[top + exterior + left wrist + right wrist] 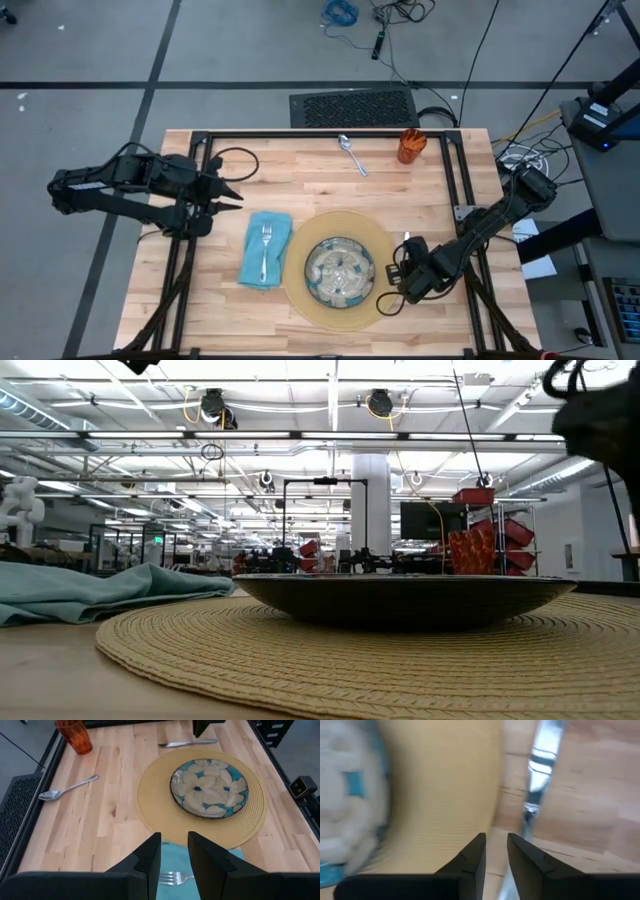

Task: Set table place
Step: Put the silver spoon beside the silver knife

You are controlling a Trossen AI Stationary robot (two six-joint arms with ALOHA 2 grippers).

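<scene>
On the plank table (300,180), a patterned glass plate (340,270) sits on the round tan mat (345,225). Left of the mat, the silver fork (265,248) lies on the teal napkin (266,262). The knife (187,742) lies flat on the table by the mat's right edge. The spoon (352,155) and orange cup (411,145) are at the far edge. My right gripper (495,847) hovers over the knife (540,770) with a narrow gap, nothing between its tips. My left gripper (174,847) waits left of the napkin, narrowly open and empty.
Black frame rails (195,230) run along the table's left, right and far sides. Bare planks lie between the spoon and the mat (115,795). In the low view the napkin (90,592) is at the left, and the plate (400,600) on the mat (350,660) fills the middle.
</scene>
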